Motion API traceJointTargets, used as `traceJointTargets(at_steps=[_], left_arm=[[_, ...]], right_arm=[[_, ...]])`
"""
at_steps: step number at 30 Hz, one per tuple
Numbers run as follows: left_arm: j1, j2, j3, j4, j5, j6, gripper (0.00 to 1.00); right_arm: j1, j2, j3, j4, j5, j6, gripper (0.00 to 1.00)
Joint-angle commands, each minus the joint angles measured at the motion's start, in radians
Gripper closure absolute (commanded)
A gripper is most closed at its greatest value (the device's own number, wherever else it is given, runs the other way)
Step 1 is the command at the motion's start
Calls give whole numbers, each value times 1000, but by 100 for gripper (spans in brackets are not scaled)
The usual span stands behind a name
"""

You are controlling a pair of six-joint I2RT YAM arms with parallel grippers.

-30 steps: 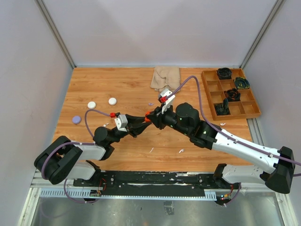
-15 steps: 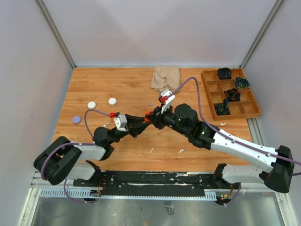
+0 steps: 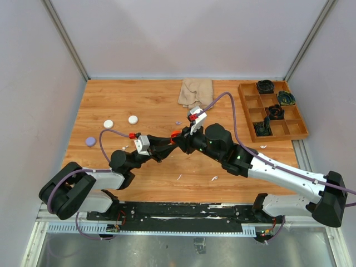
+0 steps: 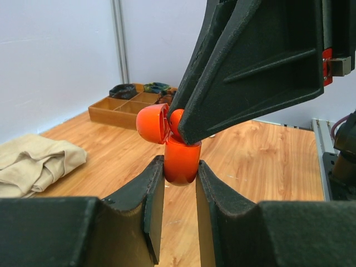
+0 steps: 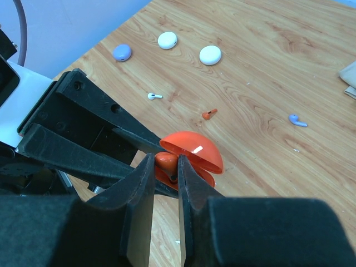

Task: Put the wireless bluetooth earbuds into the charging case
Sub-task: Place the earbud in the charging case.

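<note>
Wood-grain table [image 3: 139, 100], pale walls. Orange earbud [image 5: 166, 161] sits at the mouth of the open charging case [image 4: 182, 154], pinched in the clenched right tool [image 5: 165, 168]. Left tool [image 4: 179, 165] grips the case body, held above mid-table. White earbud [image 5: 154, 96], loose orange earbud [image 5: 208, 114] and purple earbud [image 5: 297, 119] lie on the table near three pucks [image 5: 210, 54]

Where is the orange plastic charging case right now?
The orange charging case is mid-table in the top view: the left gripper clamps its base, and the right gripper holds an orange earbud at its open mouth.
</note>
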Motion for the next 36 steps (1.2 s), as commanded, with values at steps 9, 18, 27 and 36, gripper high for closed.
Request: traceJointTargets(at_steps=[9, 18, 27, 36], left_arm=[[7, 3, 1, 236, -34, 22, 100], [7, 36, -4, 230, -124, -11, 100], [121, 65, 0, 236, -165, -148, 100], [238, 75, -65, 249, -178, -212, 100]], right_arm=[[13, -27, -9, 25, 51, -17, 64], [3, -66, 22, -8, 45, -116, 46], [-107, -64, 33, -83, -42, -203, 36], [-215, 22, -61, 16, -122, -296, 29]])
